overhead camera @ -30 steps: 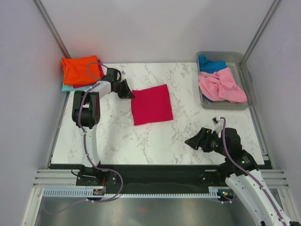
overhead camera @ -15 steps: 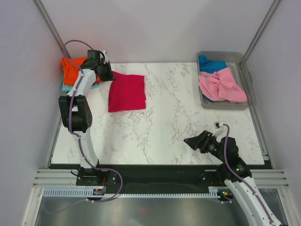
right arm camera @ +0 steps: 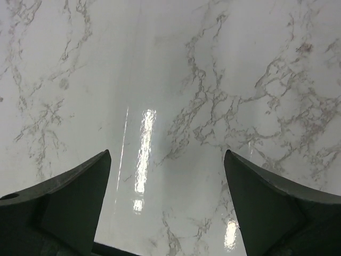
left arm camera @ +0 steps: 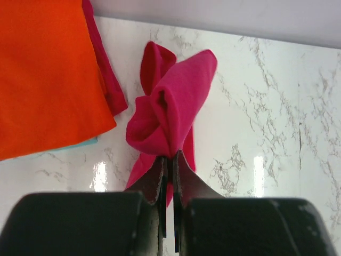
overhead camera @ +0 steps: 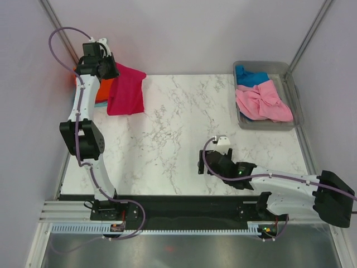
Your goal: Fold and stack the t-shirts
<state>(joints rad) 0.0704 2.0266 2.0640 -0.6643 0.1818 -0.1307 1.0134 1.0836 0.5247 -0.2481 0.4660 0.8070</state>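
My left gripper [overhead camera: 111, 71] is shut on the folded crimson-pink t-shirt [overhead camera: 126, 89] and holds it raised at the back left, the cloth hanging down. In the left wrist view the shirt [left arm camera: 169, 114] bunches above my closed fingertips [left arm camera: 169, 156]. Beside it lies the stack: an orange t-shirt [left arm camera: 45, 74] on top, a crimson edge [left arm camera: 109, 85] and a teal edge [left arm camera: 80, 144] under it; the top view shows the orange shirt [overhead camera: 102, 89] mostly hidden. My right gripper [overhead camera: 202, 166] is open and empty over bare table [right arm camera: 168, 160]. Light pink [overhead camera: 262, 101] and blue [overhead camera: 250, 75] t-shirts lie crumpled in the tub.
The clear grey plastic tub [overhead camera: 294, 100] stands at the back right. The marble table [overhead camera: 184, 151] is bounded by white walls left, right and behind. The black mounting rail [overhead camera: 184, 204] runs along the near edge.
My left gripper has carried the crimson-pink shirt left and up off the table, toward the stack. My right arm has swung left and stretched low across the front of the table.
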